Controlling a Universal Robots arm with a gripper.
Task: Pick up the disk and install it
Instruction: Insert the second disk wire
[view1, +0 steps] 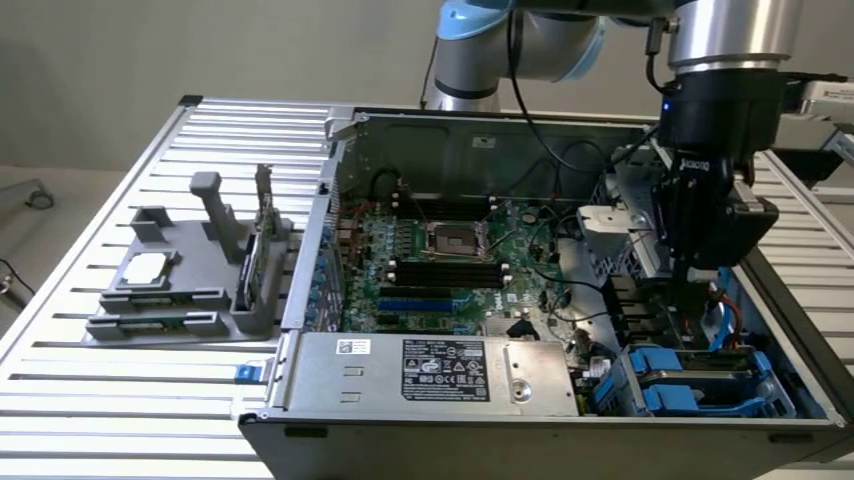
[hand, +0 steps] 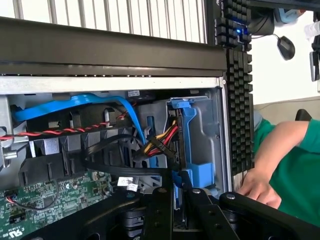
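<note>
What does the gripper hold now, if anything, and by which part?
The gripper appears to hold the disk upright above the drive bay, clamped across its flat faces near the top edge.

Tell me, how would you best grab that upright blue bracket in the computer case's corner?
Probably by its top tab, coming straight down from above. The blue bracket stands upright and narrow, with the case wall close on one side and cables on the other, so only its upper end looks free.
</note>
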